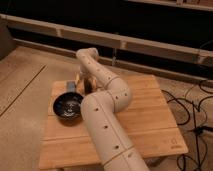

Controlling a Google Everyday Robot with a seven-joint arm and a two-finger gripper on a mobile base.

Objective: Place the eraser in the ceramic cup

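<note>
The wooden table (150,117) carries everything, and the white arm (107,127) runs across it from the near edge to the far left corner, covering much of that corner. A wide dark bowl (55,106) sits near the left edge, just in front of the arm's end. The pincer (84,81) hangs low over the far left corner, behind the bowl, its jaws wide apart and gripping nothing that I can see. A grey-blue block (70,86) lies just left of it. The eraser (90,88) seems to be the small dark shape on the table right beside the pincer, close against the arm. The cup I cannot make out, and the arm may be hiding it. The things here are crowded, so the jaws could close on the block instead, or nudge the eraser away as they come down. If the cup is indeed behind the arm, a swing of the wrist might tip it. A drop aimed loosely could land in the bowl.
</note>
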